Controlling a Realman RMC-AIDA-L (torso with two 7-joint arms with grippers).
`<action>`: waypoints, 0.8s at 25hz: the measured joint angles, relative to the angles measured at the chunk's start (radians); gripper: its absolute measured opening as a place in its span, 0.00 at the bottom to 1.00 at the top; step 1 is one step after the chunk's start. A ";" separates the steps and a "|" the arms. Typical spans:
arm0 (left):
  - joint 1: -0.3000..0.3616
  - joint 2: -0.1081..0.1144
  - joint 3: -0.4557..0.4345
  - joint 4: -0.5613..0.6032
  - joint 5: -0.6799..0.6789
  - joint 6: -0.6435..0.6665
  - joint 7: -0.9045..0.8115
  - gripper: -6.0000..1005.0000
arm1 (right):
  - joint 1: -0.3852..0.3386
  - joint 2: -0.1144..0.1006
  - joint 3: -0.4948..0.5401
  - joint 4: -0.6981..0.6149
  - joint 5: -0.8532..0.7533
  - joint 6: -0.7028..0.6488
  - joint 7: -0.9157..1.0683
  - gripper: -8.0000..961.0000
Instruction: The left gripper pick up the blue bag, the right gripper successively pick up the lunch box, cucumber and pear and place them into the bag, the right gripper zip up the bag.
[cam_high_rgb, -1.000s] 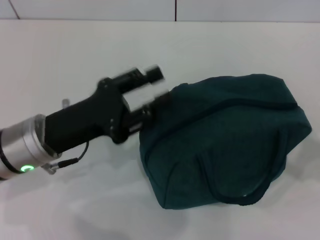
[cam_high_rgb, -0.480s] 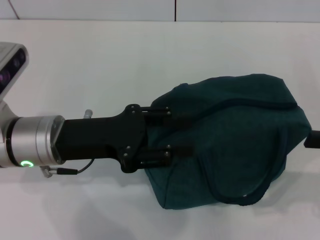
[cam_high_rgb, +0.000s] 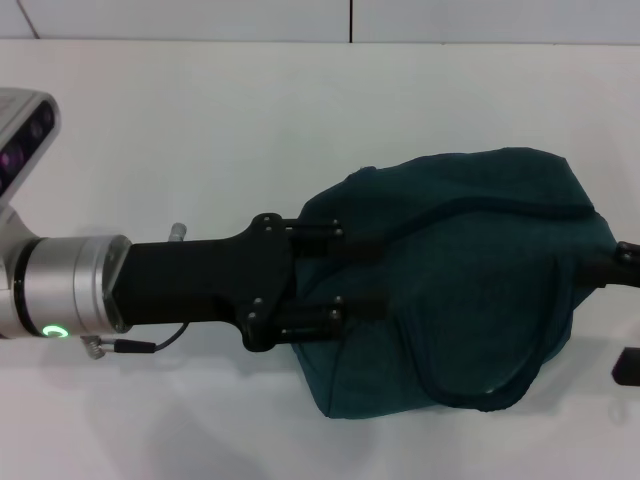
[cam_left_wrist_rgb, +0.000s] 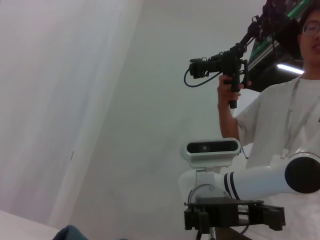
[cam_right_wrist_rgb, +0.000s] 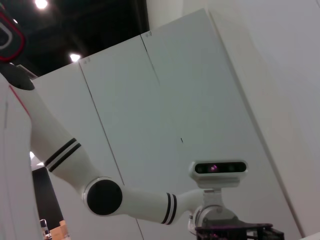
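The blue bag (cam_high_rgb: 470, 280) lies bulging on the white table, its zipper seam curving over the top; a sliver of it shows in the left wrist view (cam_left_wrist_rgb: 70, 233). My left gripper (cam_high_rgb: 365, 278) reaches in from the left and hovers over the bag's left end, its two black fingers (cam_high_rgb: 350, 238) spread apart and open above the fabric. Only black bits of my right gripper (cam_high_rgb: 626, 310) show at the right edge, beside the bag's right end. The lunch box, cucumber and pear are out of view.
The white table (cam_high_rgb: 200, 130) stretches behind and to the left of the bag. A person (cam_left_wrist_rgb: 290, 115) holding the handle of a jointed black arm stands beyond the robot's body in the left wrist view.
My left gripper has rolled and slid right, from the bag's left edge to over its left end. My right gripper has come in at the right edge.
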 joint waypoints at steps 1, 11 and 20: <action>0.001 0.000 0.000 0.000 0.002 0.000 0.000 0.56 | 0.003 0.003 -0.002 0.000 0.000 0.003 0.000 0.88; 0.021 0.006 -0.001 -0.001 0.016 0.002 -0.003 0.56 | 0.021 0.030 -0.008 0.001 -0.001 0.005 0.001 0.88; 0.066 0.031 -0.008 0.002 0.016 0.030 -0.007 0.56 | 0.023 0.057 -0.008 0.008 -0.007 0.005 0.002 0.88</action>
